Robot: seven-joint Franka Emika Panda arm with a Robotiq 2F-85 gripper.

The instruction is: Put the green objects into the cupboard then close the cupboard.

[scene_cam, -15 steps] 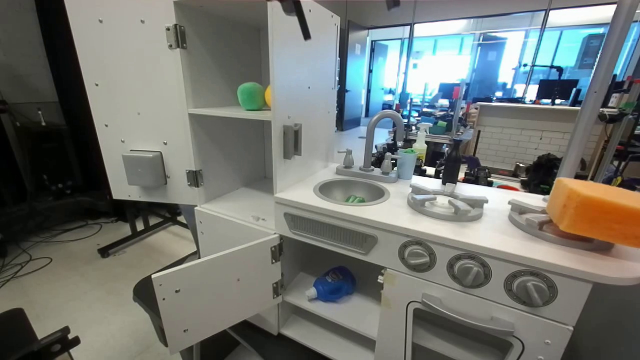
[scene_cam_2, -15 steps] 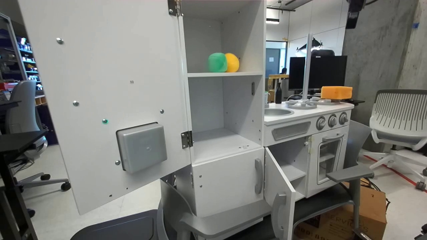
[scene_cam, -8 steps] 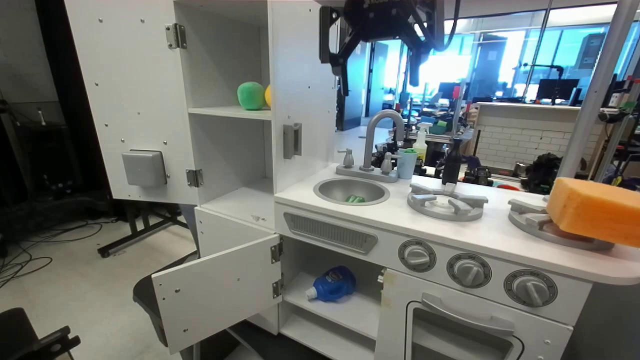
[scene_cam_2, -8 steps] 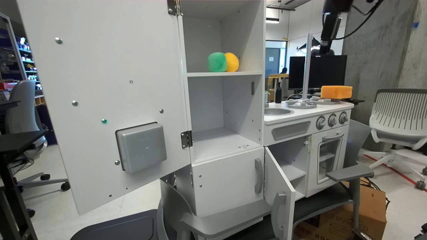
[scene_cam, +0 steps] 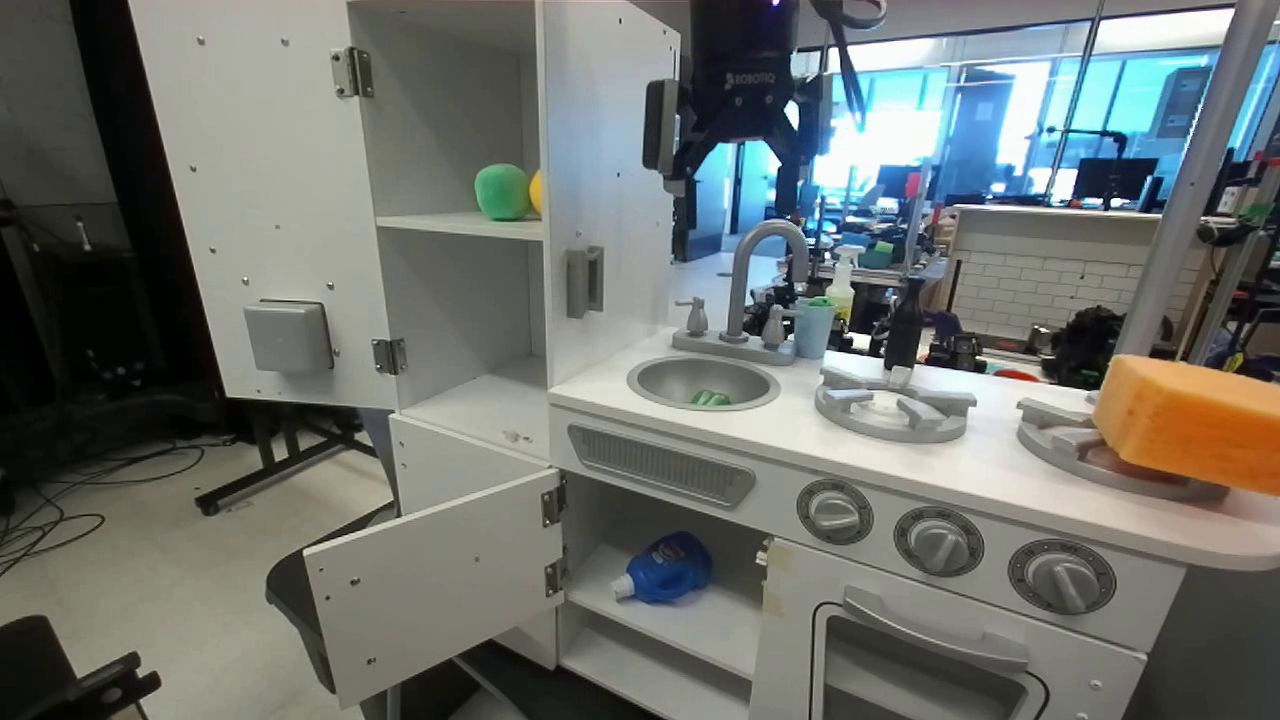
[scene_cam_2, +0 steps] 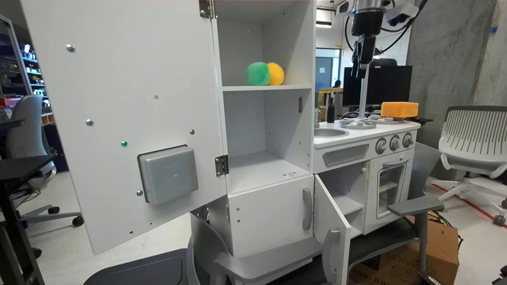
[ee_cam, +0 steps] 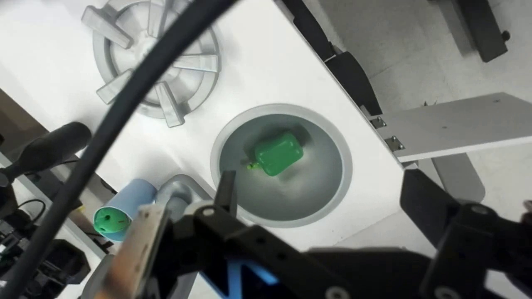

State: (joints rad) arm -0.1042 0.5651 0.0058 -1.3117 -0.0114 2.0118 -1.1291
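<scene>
The tall white cupboard [scene_cam: 608,130] [scene_cam_2: 293,47] stands with its long door [scene_cam: 270,190] [scene_cam_2: 130,79] swung wide open in both exterior views. A round green piece [scene_cam: 500,192] [scene_cam_2: 258,74] sits on its upper shelf. A green pepper-like piece [ee_cam: 278,153] lies in the sink; only its top shows in an exterior view [scene_cam: 711,398]. Another green piece [ee_cam: 111,220] is inside the blue cup. My gripper [scene_cam: 737,212] [scene_cam_2: 359,73] is open and empty, pointing down above the sink and faucet. In the wrist view the spread fingers [ee_cam: 318,182] are below and right of the pepper-like piece.
A yellow ball [scene_cam_2: 275,74] sits beside the green piece. The faucet [scene_cam: 765,250], blue cup [scene_cam: 812,330] and dark bottle [scene_cam: 903,325] stand behind the sink [scene_cam: 640,388]. An orange sponge [scene_cam: 1190,420] lies on a burner. The low door [scene_cam: 450,580] hangs open; a blue bottle [scene_cam: 668,568] lies inside.
My gripper has come down into view from the top and moved over the sink, leftward and down in an exterior view. The door and green pieces have not moved.
</scene>
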